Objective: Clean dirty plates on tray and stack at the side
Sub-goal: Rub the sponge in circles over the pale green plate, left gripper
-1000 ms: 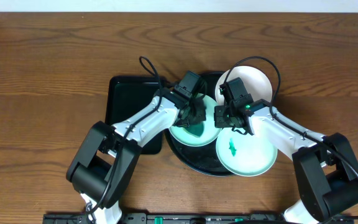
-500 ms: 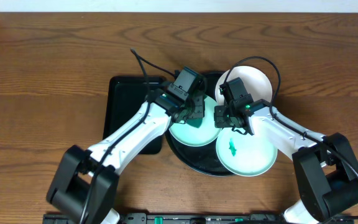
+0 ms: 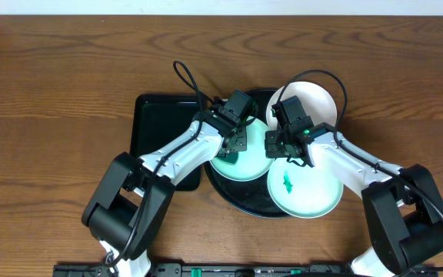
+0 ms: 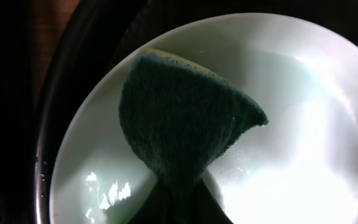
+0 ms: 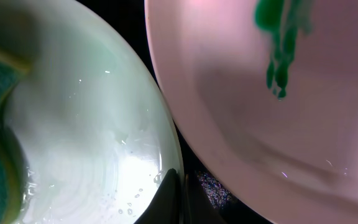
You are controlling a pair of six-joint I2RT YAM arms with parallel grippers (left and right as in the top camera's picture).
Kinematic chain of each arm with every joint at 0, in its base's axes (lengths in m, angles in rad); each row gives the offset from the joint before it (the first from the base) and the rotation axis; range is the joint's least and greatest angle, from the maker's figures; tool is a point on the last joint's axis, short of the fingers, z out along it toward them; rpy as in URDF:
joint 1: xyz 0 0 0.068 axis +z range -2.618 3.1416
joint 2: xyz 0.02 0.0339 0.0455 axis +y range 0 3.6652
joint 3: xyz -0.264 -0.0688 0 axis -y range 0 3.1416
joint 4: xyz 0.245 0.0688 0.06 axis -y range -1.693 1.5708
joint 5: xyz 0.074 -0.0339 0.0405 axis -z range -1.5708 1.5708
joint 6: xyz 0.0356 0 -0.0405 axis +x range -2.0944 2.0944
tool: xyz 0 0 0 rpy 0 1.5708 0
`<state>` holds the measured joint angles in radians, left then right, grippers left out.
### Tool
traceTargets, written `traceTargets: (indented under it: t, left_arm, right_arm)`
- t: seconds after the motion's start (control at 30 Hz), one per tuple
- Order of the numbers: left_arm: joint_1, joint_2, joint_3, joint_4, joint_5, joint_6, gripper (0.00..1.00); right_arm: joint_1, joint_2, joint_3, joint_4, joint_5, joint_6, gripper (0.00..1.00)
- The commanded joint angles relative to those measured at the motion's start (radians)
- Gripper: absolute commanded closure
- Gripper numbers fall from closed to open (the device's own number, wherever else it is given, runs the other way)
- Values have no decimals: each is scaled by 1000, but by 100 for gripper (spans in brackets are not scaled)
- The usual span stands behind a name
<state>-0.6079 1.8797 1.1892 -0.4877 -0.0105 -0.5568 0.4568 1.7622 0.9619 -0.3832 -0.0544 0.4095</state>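
Wooden tabletop (image 3: 52, 77) is carrying the round black tray (image 3: 229, 198), where all three plates are sitting; none is standing stacked at the side yet. The left gripper (image 3: 235, 148) is clamping a green sponge (image 4: 179, 118) and pressing it onto the left plate (image 3: 246, 168). That plate is glistening wet around the sponge and is showing no smear where it is uncovered. The right gripper (image 5: 176, 186), its fingers together, is apparently pinching that plate's rim to steady it. Just beside it, the front plate (image 3: 318, 196) is showing a green smear (image 3: 288, 182) in its middle and is waiting to be cleaned. The back plate (image 3: 321, 100) is looking white where visible, though the right arm is hiding its centre, so its state is unclear. Judging by this, the job is sitting at an early stage, with one plate under scrubbing, at least one more needing the sponge, and all the stacking to come.
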Motion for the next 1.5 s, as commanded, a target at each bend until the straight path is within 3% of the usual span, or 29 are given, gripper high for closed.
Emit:
traceTargets:
  t: [0.0,0.33,0.63,0.77,1.0,1.47]
  left_arm:
    - [0,48,7,-8,93,-16,93]
    - [0,54,8,0,442,-17,93]
    - [15,7,21,-1,455,-12,93]
    - [36,-71,22,-1,392,-12,93]
    - [42,-140,20,-1,58,11,92]
    - [42,-18,0,-3,-54,10,92]
  right_arm:
    - [10,-20,5,3,-6,-6,99]
    - [10,-20,5,2,-6,-6,99]
    - [10,-20,5,2,-6,-6,99]
    - [10,-20,5,2,-6,-6,99]
    - [10,-20,5,2,-6,-6,99]
    - [10,-20,5,3,-6,-6,99]
